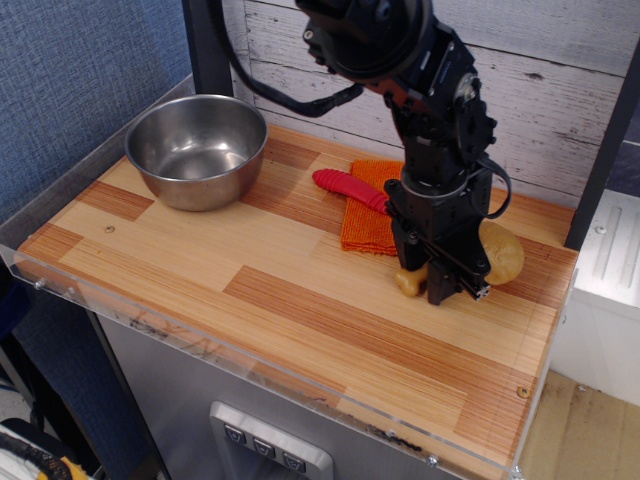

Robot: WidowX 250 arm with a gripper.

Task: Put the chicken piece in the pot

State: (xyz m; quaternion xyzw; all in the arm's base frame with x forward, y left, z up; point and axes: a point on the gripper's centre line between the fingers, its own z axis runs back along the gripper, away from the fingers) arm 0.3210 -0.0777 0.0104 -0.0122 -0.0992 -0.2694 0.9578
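Arm: black, descending from the top edge, wrist vertical. Gripper (440, 281): low at the worktop's right end; jaws pointing down, spread unclear.

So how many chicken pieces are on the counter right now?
1. The chicken piece lies at the right end of the counter, beside the orange cloth, partly covered by the gripper. Anything else hidden behind the arm cannot be ruled out.
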